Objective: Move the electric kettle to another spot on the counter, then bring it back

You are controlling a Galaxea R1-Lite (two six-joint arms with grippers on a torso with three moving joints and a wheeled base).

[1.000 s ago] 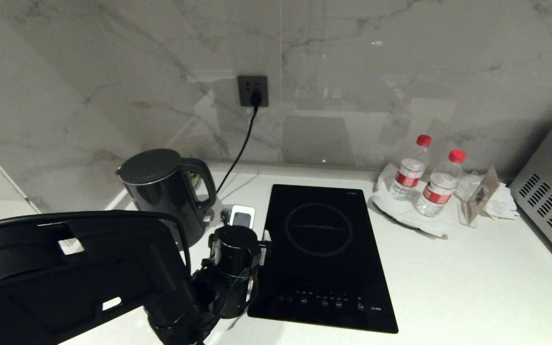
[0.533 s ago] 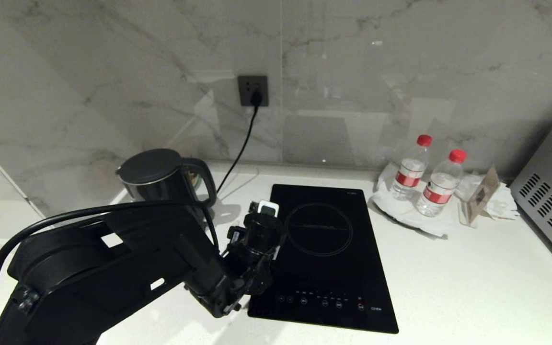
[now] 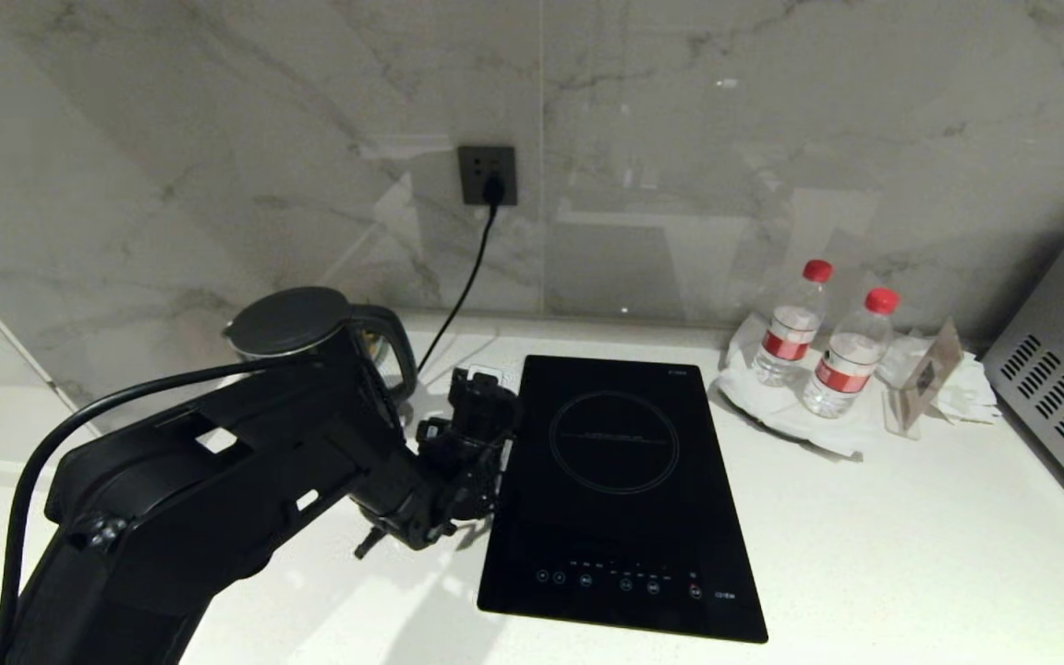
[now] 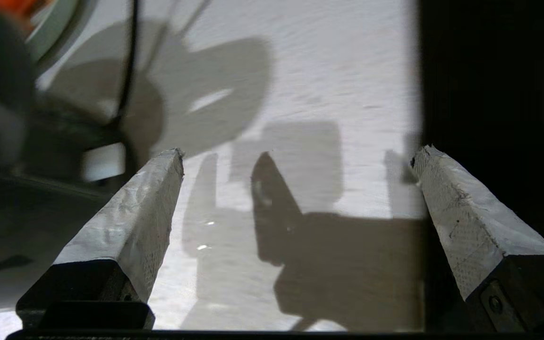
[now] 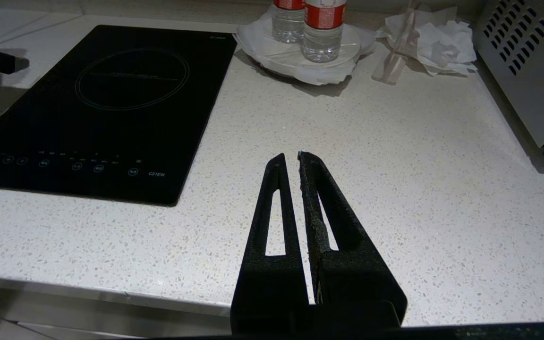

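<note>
The induction cooktop [image 5: 111,108] bears white lettering beside its touch controls, seemingly "C21EW". The water bottles' [image 5: 324,28] red labels carry print too small to read.

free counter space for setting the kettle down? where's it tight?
Widest bare counter: right of the induction cooktop, in front of the two water bottles, up to the steel appliance. A narrower strip runs along the front edge. Crowded: left of the cooktop, where the electric kettle, its cord and the open left tool sit close together.
</note>
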